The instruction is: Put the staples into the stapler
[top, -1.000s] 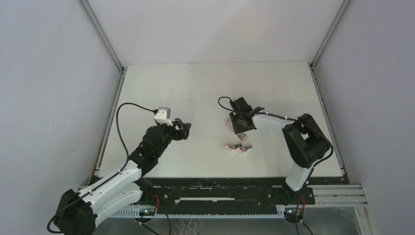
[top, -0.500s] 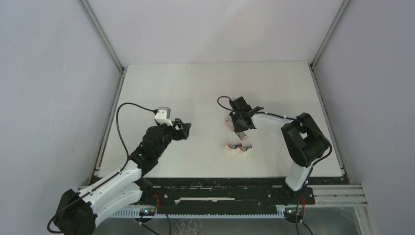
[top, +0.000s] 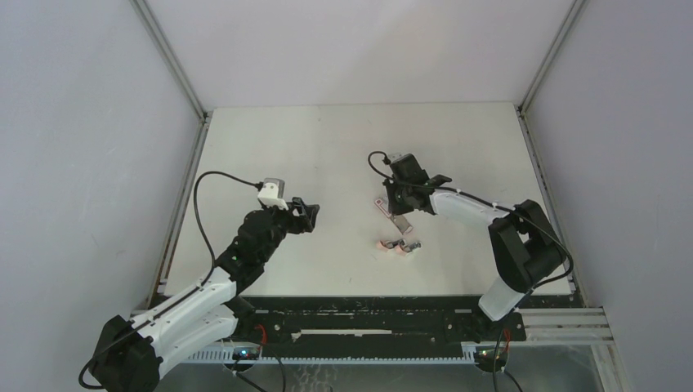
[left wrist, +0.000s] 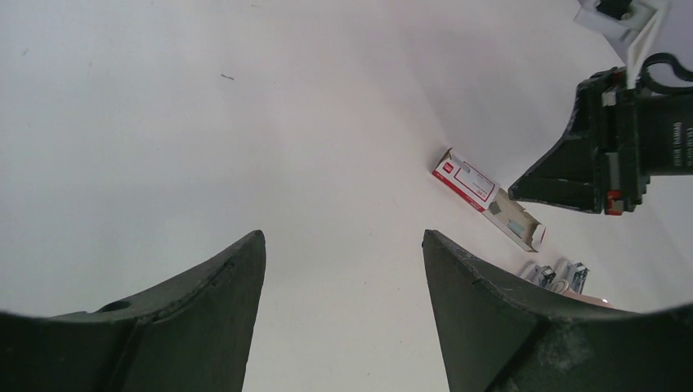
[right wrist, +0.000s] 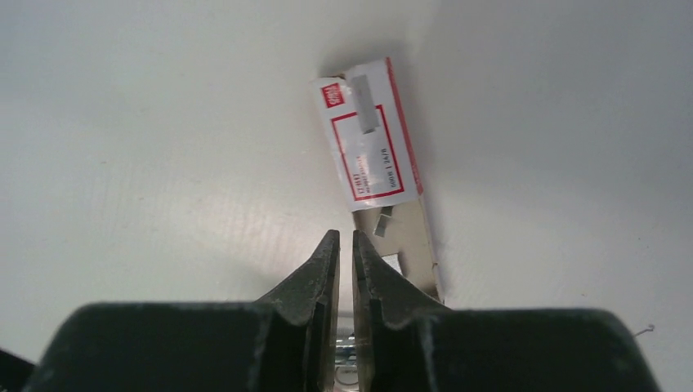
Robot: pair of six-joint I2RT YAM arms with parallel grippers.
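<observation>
You can read very little here. The staple box (right wrist: 372, 139) on the table (right wrist: 163, 122) carries the only printed label. It has a red square logo (right wrist: 333, 95) with white characters at one corner. Beside that is a red-framed panel (right wrist: 365, 155) with a few lines of small dark print running along the box's length (too fine in the right wrist view for you to spell out). In the left wrist view the same logo and frame show on the box (left wrist: 466, 178), equally illegible. White lettering (left wrist: 677, 135) runs down the right arm's black wrist housing (left wrist: 646, 139); it is blurred, so you can't read it either.
</observation>
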